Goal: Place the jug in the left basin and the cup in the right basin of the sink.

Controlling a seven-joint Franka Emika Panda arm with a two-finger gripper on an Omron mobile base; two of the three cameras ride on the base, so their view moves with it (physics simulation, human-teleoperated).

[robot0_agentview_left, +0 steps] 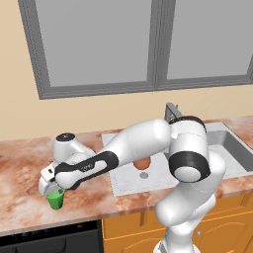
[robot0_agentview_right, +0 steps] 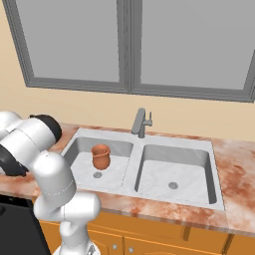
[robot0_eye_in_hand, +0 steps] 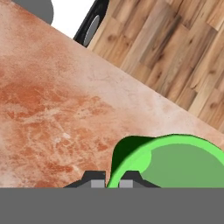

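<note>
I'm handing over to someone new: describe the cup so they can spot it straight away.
Start at the sink and follow the marbled countertop to its left, toward the front edge. There the gripper is shut on the rim of the cup. It is small, bright green, tapered and handleless, unlike the terracotta-brown jug standing in the left basin.

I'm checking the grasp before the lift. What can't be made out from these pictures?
- Left base view: the hand covers the cup rim, hiding the gripper contact.
- Hand view: the bottom edge cuts off the cup; its base is unseen.
- Left base view: the arm hides most of the jug.
</note>
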